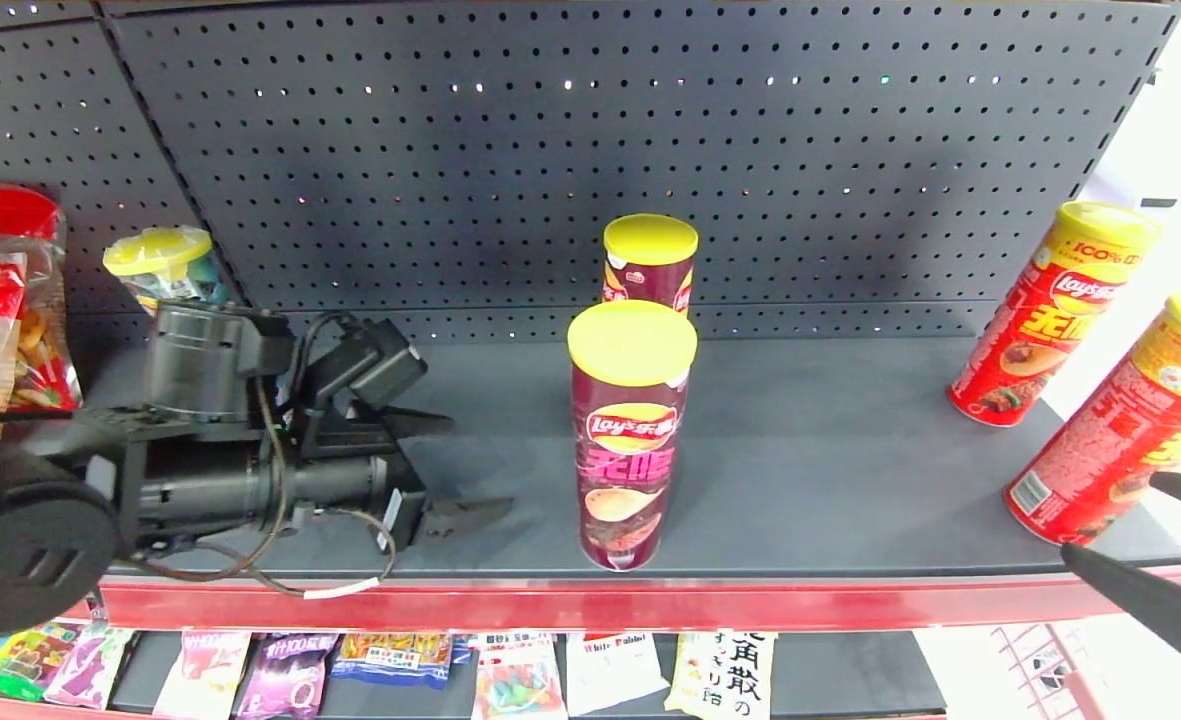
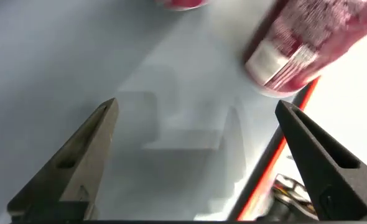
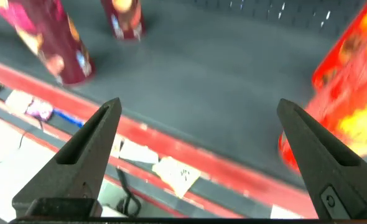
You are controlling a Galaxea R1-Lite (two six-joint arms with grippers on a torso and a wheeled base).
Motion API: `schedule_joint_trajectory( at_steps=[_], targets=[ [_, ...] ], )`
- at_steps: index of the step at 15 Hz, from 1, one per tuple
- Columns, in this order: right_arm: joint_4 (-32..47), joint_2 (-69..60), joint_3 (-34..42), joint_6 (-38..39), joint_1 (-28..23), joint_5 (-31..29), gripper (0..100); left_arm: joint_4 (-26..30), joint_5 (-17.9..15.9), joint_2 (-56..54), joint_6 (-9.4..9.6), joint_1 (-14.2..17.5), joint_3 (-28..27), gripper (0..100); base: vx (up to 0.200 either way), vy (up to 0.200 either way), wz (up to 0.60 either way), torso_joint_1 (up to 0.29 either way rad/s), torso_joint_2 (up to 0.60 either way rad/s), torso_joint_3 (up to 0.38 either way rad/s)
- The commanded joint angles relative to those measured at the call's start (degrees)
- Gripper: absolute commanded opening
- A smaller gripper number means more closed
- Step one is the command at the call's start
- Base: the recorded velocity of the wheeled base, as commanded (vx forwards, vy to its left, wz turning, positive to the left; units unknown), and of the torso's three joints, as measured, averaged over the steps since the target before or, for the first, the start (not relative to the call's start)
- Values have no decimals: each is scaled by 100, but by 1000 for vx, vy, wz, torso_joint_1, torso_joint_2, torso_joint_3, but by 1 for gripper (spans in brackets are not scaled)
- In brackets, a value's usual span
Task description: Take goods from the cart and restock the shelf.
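Maroon can (image 1: 630,440) stands at the shelf (image 1: 830,450) lip, left gripper (image 1: 475,465) splayed wide just beside it; right gripper (image 3: 199,106) gapes by the corner red can (image 1: 1120,420), so a careless sweep could topple either

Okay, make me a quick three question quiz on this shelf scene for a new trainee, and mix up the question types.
1. True or false: the front maroon chip can has a red lid.
2. Multiple choice: which thing is closest to the right gripper? A) the back maroon chip can. B) the near red chip can. C) the snack bags.
3. Fill in: the left gripper lies over the shelf with its jaws ____.

Key: 1 false, the lid is yellow. 2 B. 3 open.
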Motion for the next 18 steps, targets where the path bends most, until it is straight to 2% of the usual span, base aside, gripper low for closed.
schedule_joint_trajectory(
  at_steps=[1, 2, 3, 4, 5, 6, 7, 8, 10, 11, 12, 14, 18],
  targets=[
    [-3, -455, 440, -24, -194, -337, 100, 135, 1489, -1868, -348, 132, 765, 100, 0, 0, 0, 0, 0, 0],
    [-3, -508, 458, -15, -326, -504, 100, 197, 1955, -2281, -489, 123, 862, 100, 0, 0, 0, 0, 0, 0],
    [-12, -508, 440, 3, -405, -531, 100, 206, 2122, -2483, -656, 132, 932, 100, 0, 0, 0, 0, 0, 0],
    [-39, -517, 475, 56, -686, -522, 100, 197, 2614, -2843, -1034, 123, 1161, 100, 0, 0, 0, 0, 0, 0],
    [-30, -561, 572, 135, -932, -487, 100, 144, 3344, -3028, -1087, 132, 1354, 100, 0, 0, 0, 0, 0, 0],
    [-39, -640, 660, 143, -994, -469, 100, 100, 3880, -3125, -1104, 132, 1433, 100, 0, 0, 0, 0, 0, 0],
    [-21, -666, 678, 143, -1003, -478, 100, -40, 4258, -3239, -1254, 132, 1495, 100, 0, 0, 0, 0, 0, 0],
    [-21, -675, 678, 143, -1011, -478, 100, -111, 4319, -3450, -1350, 123, 1600, 100, 0, 0, 0, 0, 0, 0],
    [-30, -614, 642, 135, -1029, -487, 100, -111, 4478, -3775, -1157, 132, 1882, 100, 0, 0, 0, 0, 0, 0],
    [-12, -622, 678, 135, -1029, -504, 100, -111, 4478, -4074, -893, 132, 2022, 100, 0, 0, 0, 0, 0, 0],
    [-3, -622, 704, 135, -1029, -513, 100, -93, 4486, -4215, -814, 140, 2049, 100, 0, 0, 0, 0, 0, 0],
    [-3, -526, 748, 135, -1029, -504, 100, -32, 4495, -4382, -788, 158, 2093, 100, 0, 0, 0, 0, 0, 0],
    [-12, -394, 730, 108, -1029, -513, 100, -32, 4609, -4645, -770, 167, 2347, 100, -200, 0, 0, 5, 5, 1]
  ],
)
